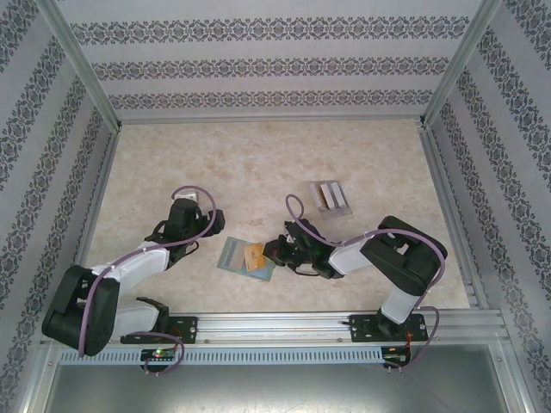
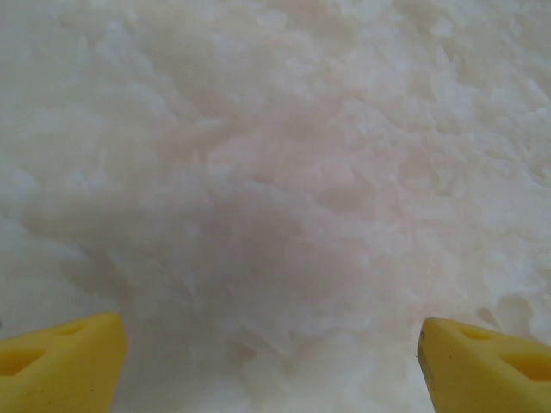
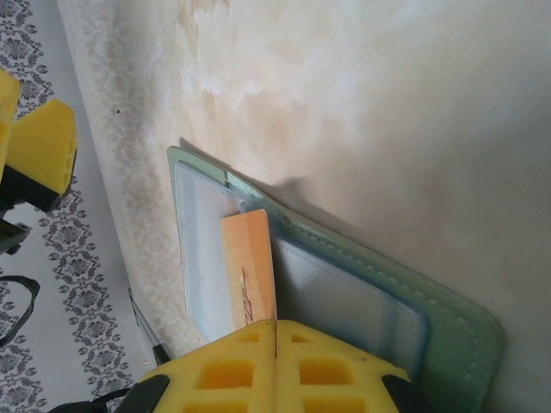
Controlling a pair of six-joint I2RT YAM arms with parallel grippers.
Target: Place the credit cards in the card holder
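One orange card, pinched by the right gripper, should slide flat into the green wallet; left gripper gapes.

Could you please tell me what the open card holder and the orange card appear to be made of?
The card holder looks like soft faux leather or fabric: matte sage green, stitched border. The orange card is probably plastic: thin, flat, smooth, with crisp straight edges.
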